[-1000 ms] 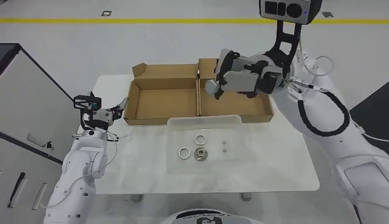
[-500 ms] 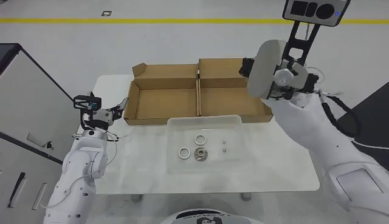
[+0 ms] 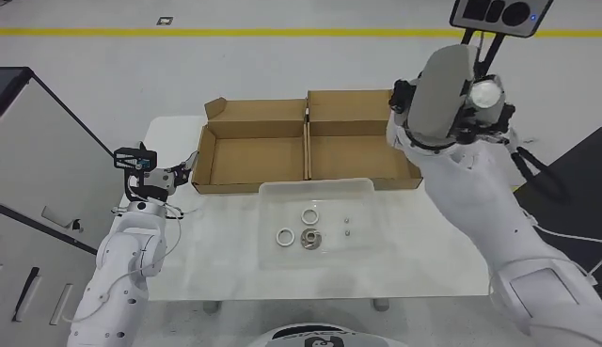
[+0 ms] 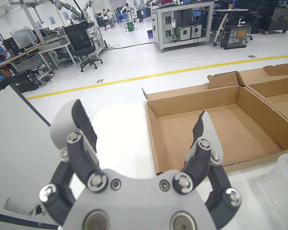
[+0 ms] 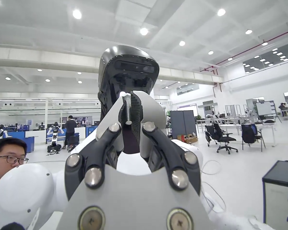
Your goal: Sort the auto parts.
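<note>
Gripped a slim threaded bolt (image 5: 128,111) in the right end effector (image 5: 129,96), tips upward — might have slid out and missed the cardboard boxes (image 3: 357,154).

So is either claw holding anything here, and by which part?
The right claw holds a bolt, pinched along its threaded shaft. The left claw is open and empty.

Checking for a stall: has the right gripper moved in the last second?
Yes. The right gripper, earlier over the right cardboard box, has swung clear past that box's right end.
</note>
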